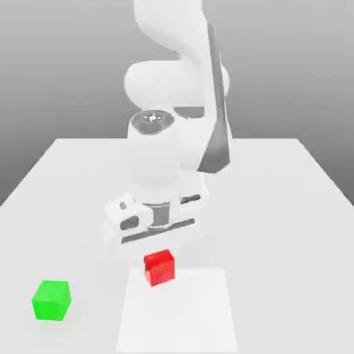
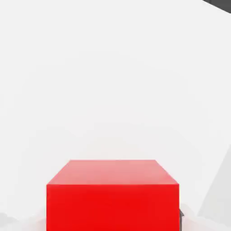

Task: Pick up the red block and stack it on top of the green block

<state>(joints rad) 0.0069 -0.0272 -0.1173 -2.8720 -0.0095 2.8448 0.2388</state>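
Observation:
The red block (image 1: 160,269) sits directly under my hand in the exterior view, near the table's front. My gripper (image 1: 158,257) comes down onto it from above, and the white hand hides most of the fingers. In the hand view the red block (image 2: 113,196) is very close, and a dark finger pad (image 2: 181,217) rests against one of its sides. The gripper appears shut on the block. The green block (image 1: 52,300) stands apart on the table toward the exterior view's left, slightly nearer the front edge than the red one.
The white table (image 1: 276,207) stretches wide around both blocks. A lighter rectangular patch (image 1: 180,318) lies on the surface under and in front of the red block. My arm's bulky white links (image 1: 173,138) rise behind the hand.

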